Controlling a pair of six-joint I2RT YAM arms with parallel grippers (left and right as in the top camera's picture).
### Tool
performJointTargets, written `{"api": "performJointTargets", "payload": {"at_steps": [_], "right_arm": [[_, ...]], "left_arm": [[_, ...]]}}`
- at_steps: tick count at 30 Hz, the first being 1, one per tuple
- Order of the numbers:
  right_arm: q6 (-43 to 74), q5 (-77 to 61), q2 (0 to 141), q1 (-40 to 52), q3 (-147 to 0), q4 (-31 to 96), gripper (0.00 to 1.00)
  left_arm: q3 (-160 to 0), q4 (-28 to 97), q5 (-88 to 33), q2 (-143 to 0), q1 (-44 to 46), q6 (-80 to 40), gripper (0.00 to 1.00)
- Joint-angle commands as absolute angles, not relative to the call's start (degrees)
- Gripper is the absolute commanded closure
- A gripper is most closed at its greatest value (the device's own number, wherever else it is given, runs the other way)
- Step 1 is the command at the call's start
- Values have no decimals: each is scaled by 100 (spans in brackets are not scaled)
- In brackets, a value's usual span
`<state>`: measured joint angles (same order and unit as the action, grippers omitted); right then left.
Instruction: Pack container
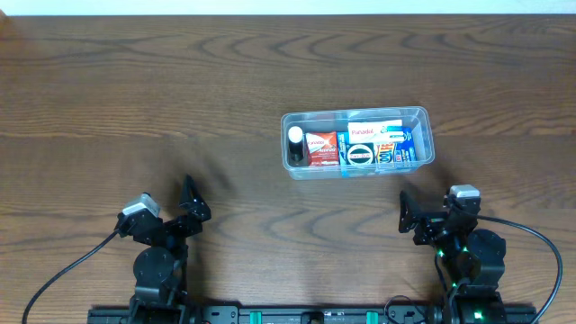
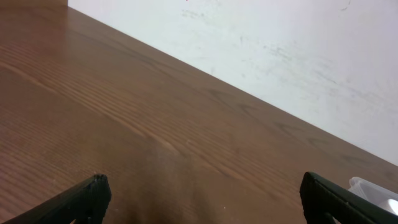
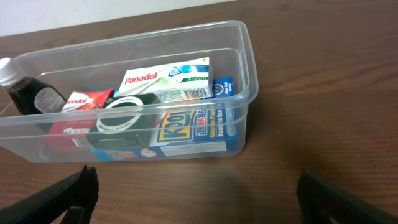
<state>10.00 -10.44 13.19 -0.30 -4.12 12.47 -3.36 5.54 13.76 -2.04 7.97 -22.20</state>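
The fingers (image 2: 87,199) of the left gripper (image 1: 191,203) stand wide apart with nothing between them, well above the bare surface (image 1: 135,90) on the near left. The right gripper (image 1: 407,214) is the same: spread wide, empty, near the front edge.

The container (image 1: 427,135) sits right of centre, just beyond the right gripper and well apart from the left one. It looks already packed: a dark bottle (image 1: 295,144) with a white cap at its left end, then a red box (image 1: 321,148), a Panadol box (image 1: 373,129) along the far wall and a blue box (image 1: 400,148) at the right end. No loose item shows anywhere on the surface, so the packing seems done or close to it.

The risks lie mainly with the right arm. The tub is thin plastic and probably light, so a forward move with the fingers this wide could catch its rim or near wall and shove it across the smooth wood, or tip it. A jolt could also topple the bottle, which has little beside it on the left; whether it stands upright or leans cannot be told. Reaching in blind could crush a carton.
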Motion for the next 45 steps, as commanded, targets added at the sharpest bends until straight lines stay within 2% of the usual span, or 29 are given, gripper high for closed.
{"api": "performJointTargets", "payload": {"at_steps": [1, 15, 45], "right_arm": [[932, -989, 1293, 91, -401, 1264, 1], [932, -987, 5, 150, -399, 1258, 1], [932, -987, 71, 156, -399, 1269, 1]], "left_arm": [[-169, 609, 1463, -211, 768, -2121, 2], [-169, 609, 1463, -211, 768, -2121, 2], [-169, 609, 1463, -211, 768, -2121, 2]]}}
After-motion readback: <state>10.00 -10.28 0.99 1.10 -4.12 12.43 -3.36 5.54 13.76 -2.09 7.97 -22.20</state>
